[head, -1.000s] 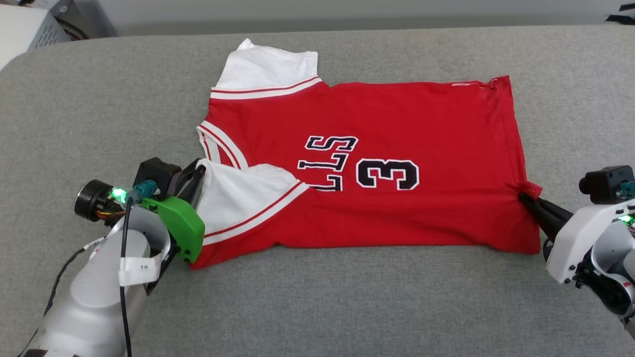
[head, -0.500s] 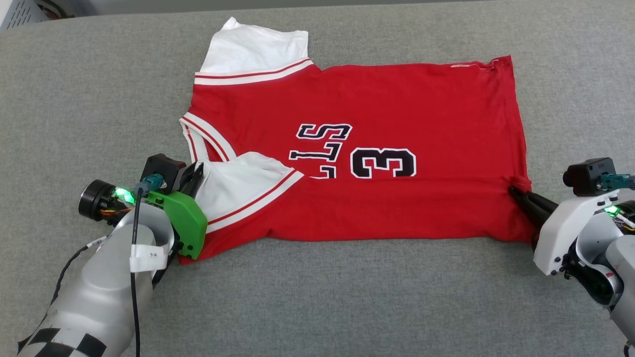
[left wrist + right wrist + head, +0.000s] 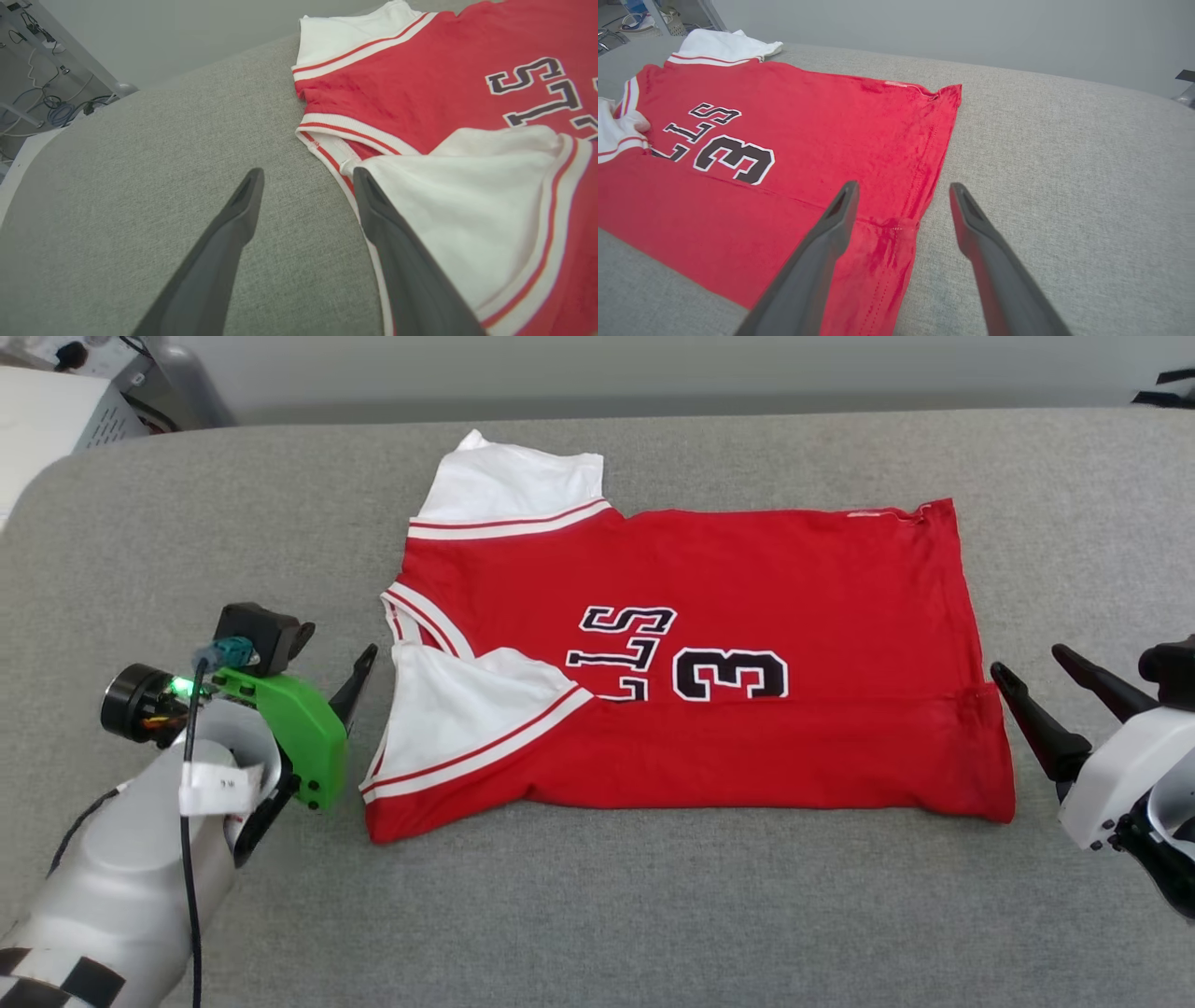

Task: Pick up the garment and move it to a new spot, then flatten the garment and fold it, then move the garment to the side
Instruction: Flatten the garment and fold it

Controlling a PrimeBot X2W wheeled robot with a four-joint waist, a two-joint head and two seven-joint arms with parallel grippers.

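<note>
Fold number one looks done on the red BULLS jersey [image 3: 691, 569], which lies flat mid tabletop [image 3: 597, 915] with its near long edge flipped over, so the near white sleeve [image 3: 467, 709] covers part of the lettering. Left tool [image 3: 308, 173] is spread wide right at the collar, pinching nothing. Right tool [image 3: 1027, 660] is spread too, just off the hem [image 3: 991, 737]. My guess for next: both tools go back down to the near edge, left at the near sleeve corner and right at the near hem corner
</note>
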